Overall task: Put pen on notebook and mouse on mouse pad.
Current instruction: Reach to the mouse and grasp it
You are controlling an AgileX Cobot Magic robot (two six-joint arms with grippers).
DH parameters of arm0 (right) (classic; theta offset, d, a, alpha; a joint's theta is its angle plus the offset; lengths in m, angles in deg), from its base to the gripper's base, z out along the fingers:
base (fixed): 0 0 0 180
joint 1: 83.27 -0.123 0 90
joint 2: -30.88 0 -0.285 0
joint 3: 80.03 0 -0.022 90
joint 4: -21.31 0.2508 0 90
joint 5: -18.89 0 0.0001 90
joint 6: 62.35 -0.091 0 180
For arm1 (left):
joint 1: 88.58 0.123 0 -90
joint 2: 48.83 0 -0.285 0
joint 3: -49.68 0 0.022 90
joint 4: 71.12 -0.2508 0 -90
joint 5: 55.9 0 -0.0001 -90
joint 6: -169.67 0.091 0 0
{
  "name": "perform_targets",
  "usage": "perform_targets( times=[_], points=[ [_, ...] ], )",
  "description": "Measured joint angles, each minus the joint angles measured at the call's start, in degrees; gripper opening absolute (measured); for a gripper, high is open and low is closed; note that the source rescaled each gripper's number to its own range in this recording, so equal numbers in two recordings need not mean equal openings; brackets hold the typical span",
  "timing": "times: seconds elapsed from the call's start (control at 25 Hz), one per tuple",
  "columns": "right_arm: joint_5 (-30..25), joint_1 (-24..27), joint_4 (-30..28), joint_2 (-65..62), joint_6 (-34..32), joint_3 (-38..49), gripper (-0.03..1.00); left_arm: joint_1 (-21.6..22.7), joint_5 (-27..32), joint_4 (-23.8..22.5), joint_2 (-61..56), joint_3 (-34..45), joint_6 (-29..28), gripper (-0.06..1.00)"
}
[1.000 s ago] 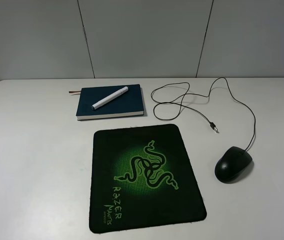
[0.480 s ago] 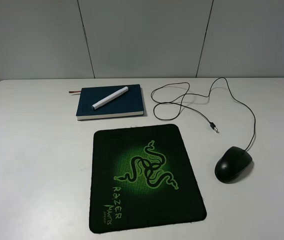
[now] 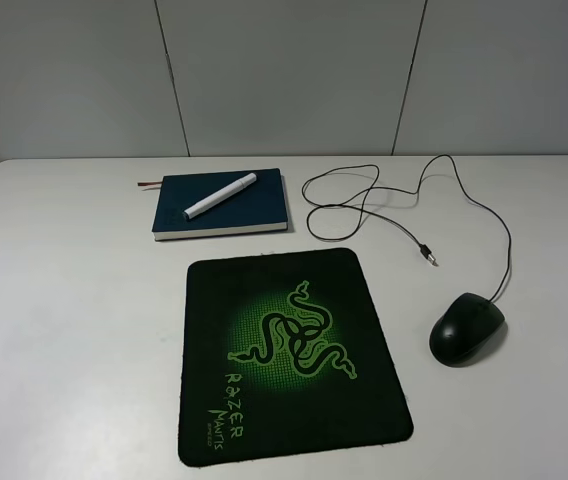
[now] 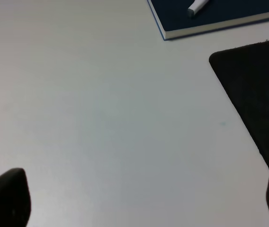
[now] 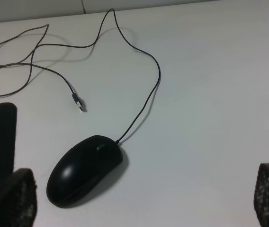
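The right gripper [image 5: 141, 203] has its jaws spread as wide as they go and holds nothing. It belongs to the arm on the mouse's side of the table, so the coming reach looks to be its job. The mouse [image 5: 85, 170] lies on the bare table [image 3: 64, 300] ahead of and below that claw, off-centre in the gap, much nearer one mesh-padded fingertip [image 5: 11, 198] than the other. Its long axis runs on a diagonal: the rounded back end points toward the mouse pad and the near edge, and the cable end points away and to the right, so the jaws would likely need to turn square across its narrow sides before closing. From the nose the cable [image 5: 158, 75] trails toward the back of the table in loose loops and ends in a plug [image 5: 79, 103] lying free on the surface. The mouse pad [image 3: 294, 355] sits to the left of the mouse, near but not touching, with a strip of bare table between them — a short carry leftward. Further out, the pen [image 3: 220, 195] already lies aslant on the notebook [image 3: 254, 210] behind the pad. The left gripper [image 4: 141, 203], jaws likewise spread and empty, hangs over bare table to the left of the pad — clearly the farther arm
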Motion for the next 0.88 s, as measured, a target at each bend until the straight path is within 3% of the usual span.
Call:
perform_targets(
  times=[0.88],
  points=[
    [0.0, 0.0, 0.0, 0.0, -0.1, 0.0, 1.0, 0.0, 0.0, 0.0, 0.0, 0.0, 0.0, 1.0]
  ],
)
